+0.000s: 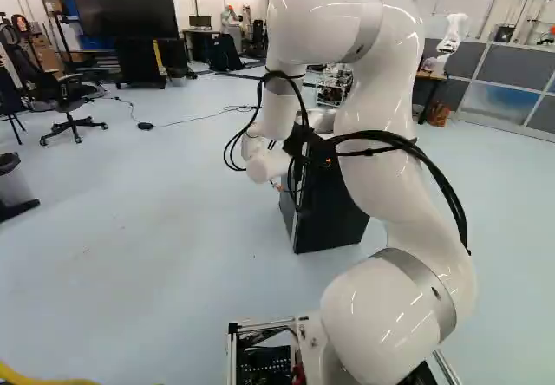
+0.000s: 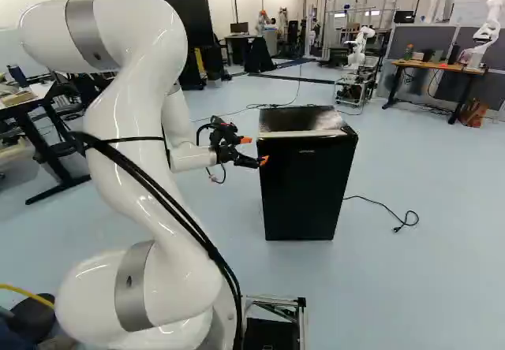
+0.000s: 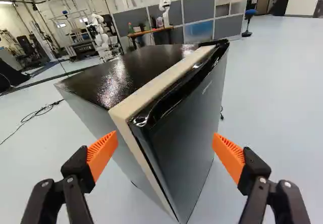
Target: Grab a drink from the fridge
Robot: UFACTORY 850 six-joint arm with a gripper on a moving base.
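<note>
The black, box-shaped fridge [image 2: 304,192] stood on the smooth, pale blue floor [image 2: 379,287], right of centre in the right base view, and its top was glossy. The gripper [image 2: 255,150] was positioned near its upper edge, with the ribbed orange pads [image 3: 102,152] set wide apart. The wrist view detailed a cream strip [image 3: 160,81] behind the door; only the left base view included the grey bin [image 1: 12,185].
</note>
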